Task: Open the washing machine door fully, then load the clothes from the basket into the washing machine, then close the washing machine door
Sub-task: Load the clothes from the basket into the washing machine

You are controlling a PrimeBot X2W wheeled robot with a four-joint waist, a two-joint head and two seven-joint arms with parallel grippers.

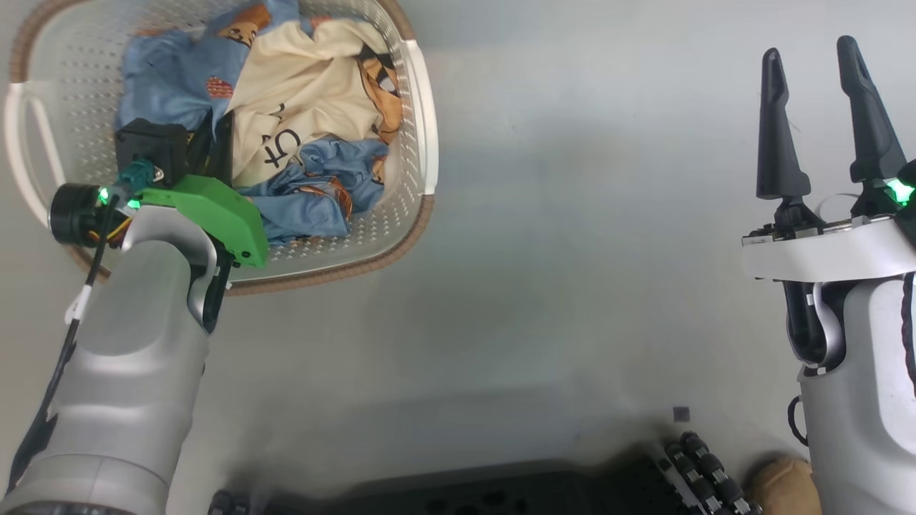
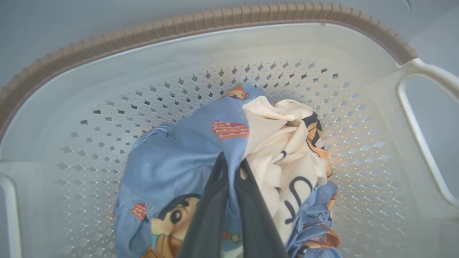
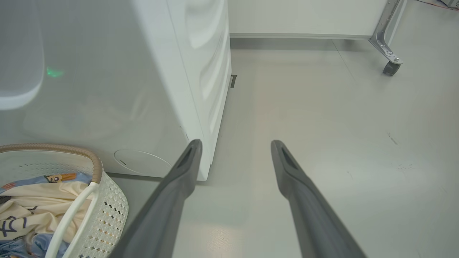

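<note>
The cream-white basket [image 1: 390, 214] with a brown rim sits on the floor at the head view's upper left. It holds the clothes [image 1: 300, 93]: light blue printed pieces and one cream piece. My left arm [image 1: 207, 214] reaches down into it. In the left wrist view my left gripper [image 2: 232, 165] is shut on a fold of a light blue garment [image 2: 179, 154] beside the cream piece [image 2: 279, 143]. My right gripper [image 1: 809, 50] stands open over bare floor to the right, holding nothing. The right wrist view shows the right gripper [image 3: 235, 143], the white washing machine [image 3: 161, 89] and the basket [image 3: 111, 211]. The washing machine door is out of view.
Grey floor stretches between the basket and my right arm. A metal frame leg on a caster [image 3: 389, 53] stands far off by the wall. My dark base [image 1: 501, 497] and a small brown object [image 1: 783, 483] lie along the bottom of the head view.
</note>
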